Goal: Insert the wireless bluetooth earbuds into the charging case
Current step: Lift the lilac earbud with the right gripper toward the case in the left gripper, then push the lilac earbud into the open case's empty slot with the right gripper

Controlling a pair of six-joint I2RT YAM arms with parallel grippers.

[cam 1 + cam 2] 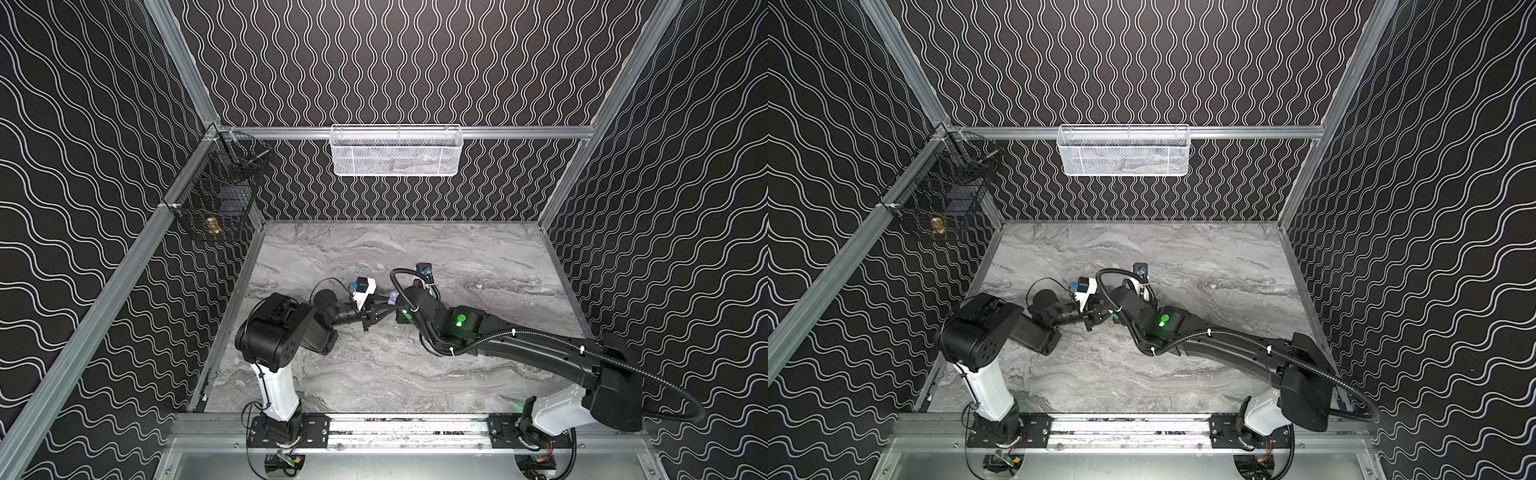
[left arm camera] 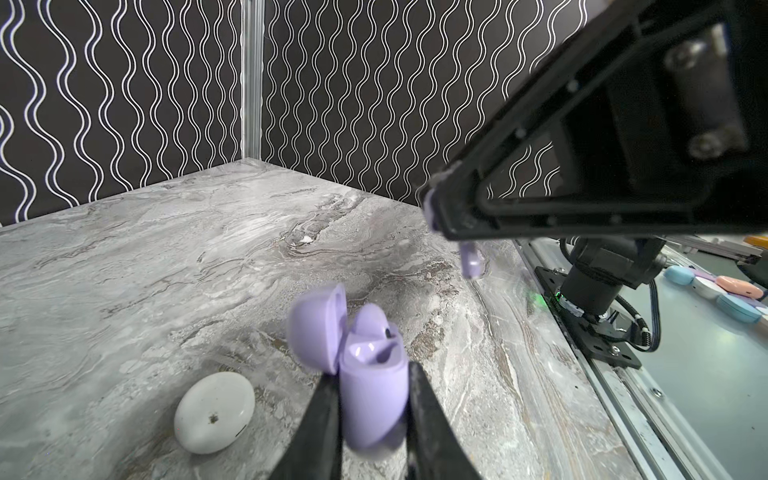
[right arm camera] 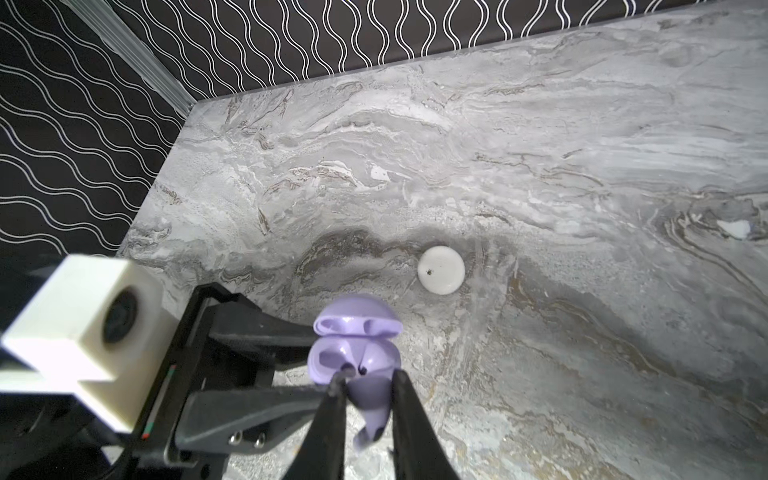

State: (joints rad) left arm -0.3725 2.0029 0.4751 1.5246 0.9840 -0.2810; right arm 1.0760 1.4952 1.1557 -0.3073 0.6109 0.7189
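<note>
Now pale lavender stemmed earbud (image 3: 370,415) sits just short of lavender round charging case (image 2: 372,395).
The right gripper (image 3: 368,380) pinches it, stem hanging down; the left gripper (image 2: 372,374) clamps the case, lid open, mouth facing earbud, not touching.

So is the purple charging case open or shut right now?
Open. The purple charging case has its lid swung back, and the earbud wells inside show in both wrist views.
</note>
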